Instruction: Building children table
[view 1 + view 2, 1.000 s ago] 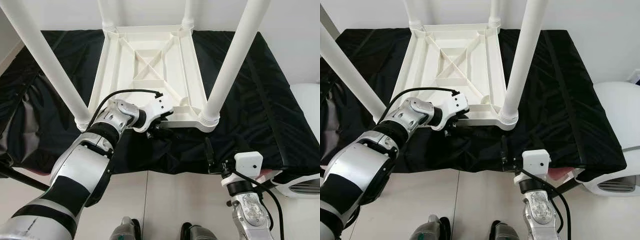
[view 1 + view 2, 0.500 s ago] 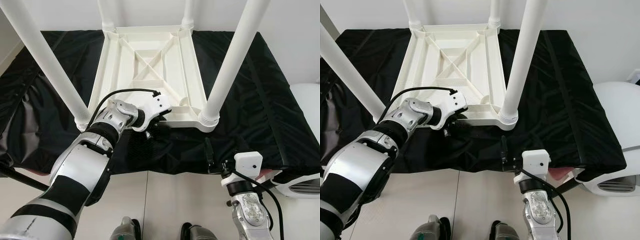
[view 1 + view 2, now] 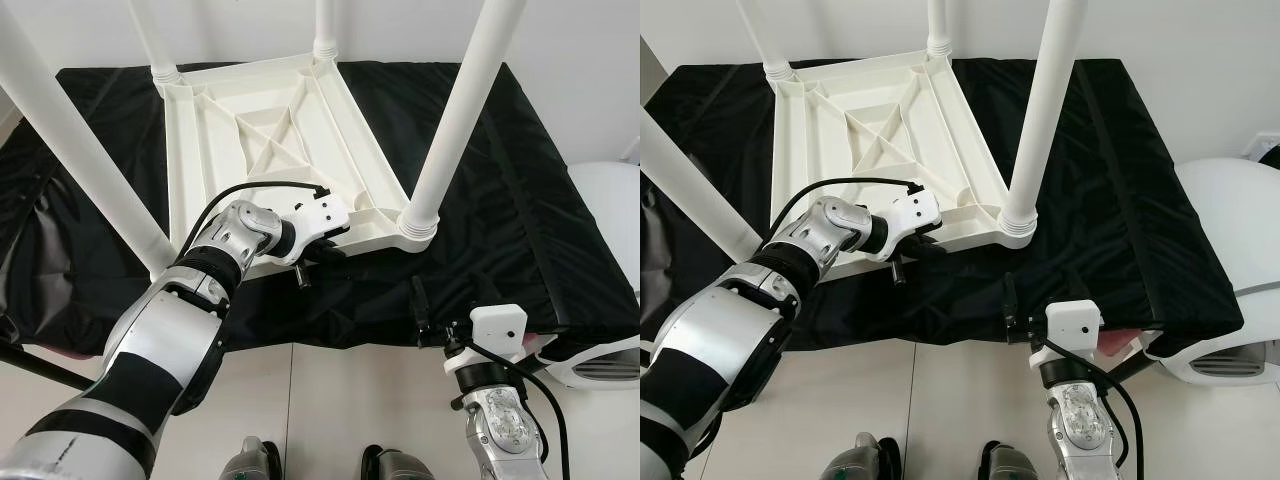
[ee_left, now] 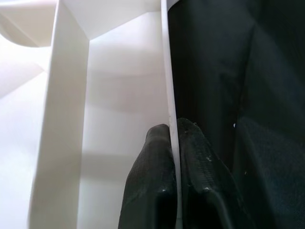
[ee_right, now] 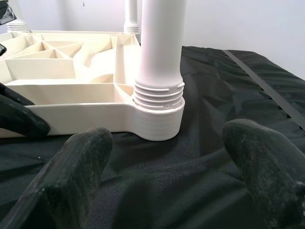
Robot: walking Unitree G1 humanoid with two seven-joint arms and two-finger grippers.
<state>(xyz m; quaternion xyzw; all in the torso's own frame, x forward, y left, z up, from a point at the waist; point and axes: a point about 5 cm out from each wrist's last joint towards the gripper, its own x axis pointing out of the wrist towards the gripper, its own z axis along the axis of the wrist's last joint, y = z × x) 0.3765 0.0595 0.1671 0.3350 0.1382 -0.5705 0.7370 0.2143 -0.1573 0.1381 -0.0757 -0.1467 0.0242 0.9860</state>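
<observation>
Table [image 3: 270,150] lies inverted on the black cloth [image 3: 520,190], legs up. Left gripper [image 3: 318,252] is clamped on its near rim; right gripper [image 5: 167,157] spread wide, empty. Risk: thin rim slipping free, table skidding.

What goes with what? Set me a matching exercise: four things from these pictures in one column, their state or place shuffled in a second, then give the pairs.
Things:
1. left claw
2. right claw
3. white table
4. black cloth

States or places:
A. spread flat under the work
B. upside down, legs pointing up
C. open, off the near edge, facing a screwed-in leg
D. shut on the table's near rim

Pairs: 1-D, 2-C, 3-B, 4-A
</observation>
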